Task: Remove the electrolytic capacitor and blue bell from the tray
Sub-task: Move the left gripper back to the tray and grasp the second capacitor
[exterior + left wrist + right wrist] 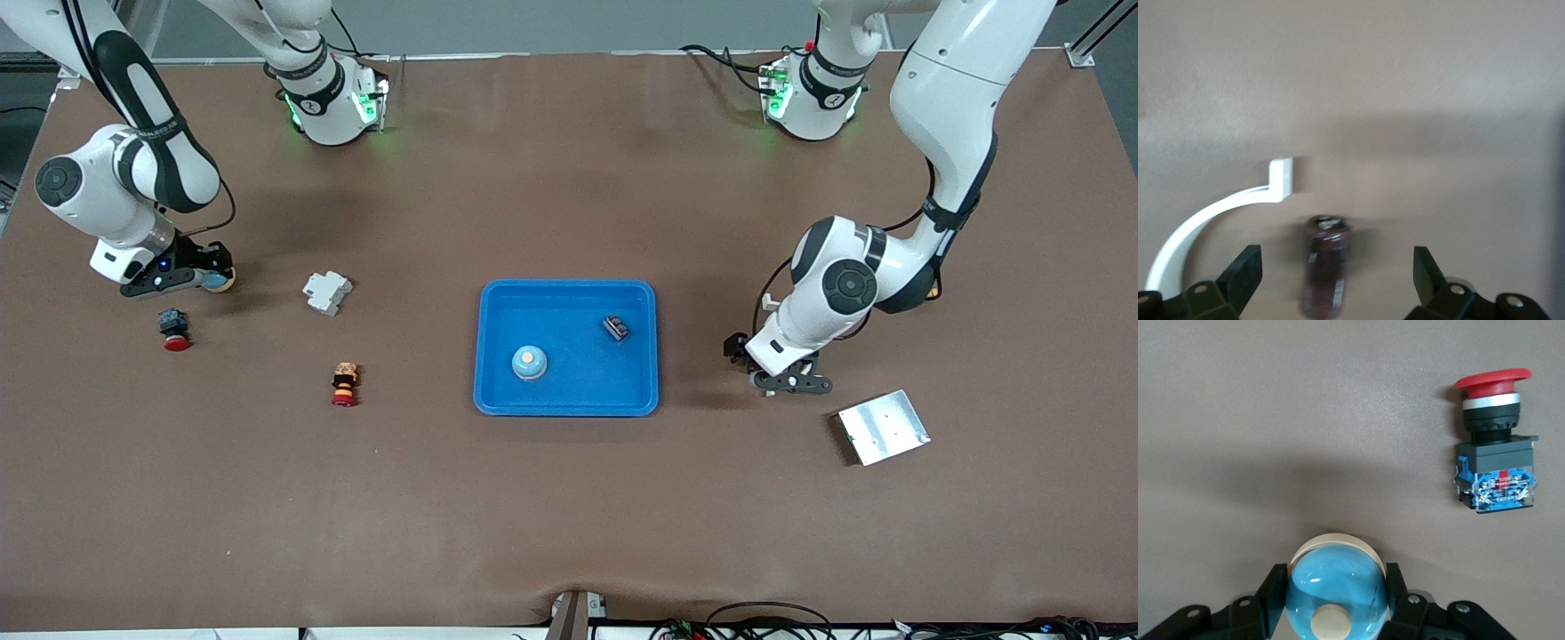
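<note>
Front view has the brown bench [569, 516] taking up pretty much everything, with both arms reaching down onto it from their bases along the top edge.

Next biggest thing is the blue tray [568, 404] sitting about mid-bench. It's already got a small blue bell [529, 362] in it, plus a little dark component [616, 327] that sits farther from the front camera than that bell.

Over at the left arm's end there's a flat silver metal plate [883, 427] lying on the bench, a bit nearer the camera than the left tool [791, 382]. That tool is down low at the bench, between the tray and the plate. In the left wrist view its fingers [1245, 270] are spread wide with the capacitor [1327, 267], a dark brownish cylinder, lying between them, not touching either finger. So it's released, nothing gripped. A curved white plastic piece [1218, 210] shows next to the capacitor too.

At the right arm's end, the right tool [191, 277] is down at the bench and clenched around a second bell [1337, 587], blue dome with a cream base and cream button on top. The right wrist view shows the fingers hugging both sides of it.

Smaller bits near there: a white plastic block [326, 292], a red mushroom push button [174, 329] lying on its side just beside the gripped bell, and another red button switch [344, 384] nearer the camera.
</note>
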Controlling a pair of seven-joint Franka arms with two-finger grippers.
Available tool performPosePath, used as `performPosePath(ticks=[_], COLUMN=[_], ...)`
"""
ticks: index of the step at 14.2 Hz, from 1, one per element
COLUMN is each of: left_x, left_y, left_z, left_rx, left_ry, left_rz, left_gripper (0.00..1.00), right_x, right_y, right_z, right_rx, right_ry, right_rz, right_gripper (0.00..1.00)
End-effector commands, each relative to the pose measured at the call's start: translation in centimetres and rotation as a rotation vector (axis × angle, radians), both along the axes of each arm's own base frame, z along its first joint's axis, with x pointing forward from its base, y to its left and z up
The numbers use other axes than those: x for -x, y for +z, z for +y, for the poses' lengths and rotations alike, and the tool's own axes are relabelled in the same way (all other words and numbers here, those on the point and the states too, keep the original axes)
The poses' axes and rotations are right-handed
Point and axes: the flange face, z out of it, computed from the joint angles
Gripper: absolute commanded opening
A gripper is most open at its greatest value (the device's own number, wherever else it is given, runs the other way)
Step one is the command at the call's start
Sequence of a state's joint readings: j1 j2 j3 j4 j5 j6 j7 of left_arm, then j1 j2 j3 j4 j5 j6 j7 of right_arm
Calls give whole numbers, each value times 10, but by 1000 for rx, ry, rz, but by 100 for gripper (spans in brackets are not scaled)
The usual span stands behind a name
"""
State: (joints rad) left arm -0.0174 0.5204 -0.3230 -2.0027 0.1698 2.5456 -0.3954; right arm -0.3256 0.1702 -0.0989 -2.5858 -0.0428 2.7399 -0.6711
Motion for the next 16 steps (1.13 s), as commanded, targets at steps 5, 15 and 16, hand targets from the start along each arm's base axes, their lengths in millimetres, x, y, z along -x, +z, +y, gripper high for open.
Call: performPosePath(ticks=[5, 15, 16], left_x=[-4, 33, 37], left_y=[59, 47, 37], left_z=[-88, -204, -209], left_rx=[81, 128, 120], left_ry=[314, 679, 689], left_rz=[-24, 65, 80], left_gripper=[100, 100, 100], right_x=[2, 3, 3], right_y=[-12, -22, -22], right_z=[0, 2, 2], right_rx=[-7, -12, -17], right_ry=[-4, -16, -30], right_rz=[-9, 7, 5], right_gripper=[0, 93, 100])
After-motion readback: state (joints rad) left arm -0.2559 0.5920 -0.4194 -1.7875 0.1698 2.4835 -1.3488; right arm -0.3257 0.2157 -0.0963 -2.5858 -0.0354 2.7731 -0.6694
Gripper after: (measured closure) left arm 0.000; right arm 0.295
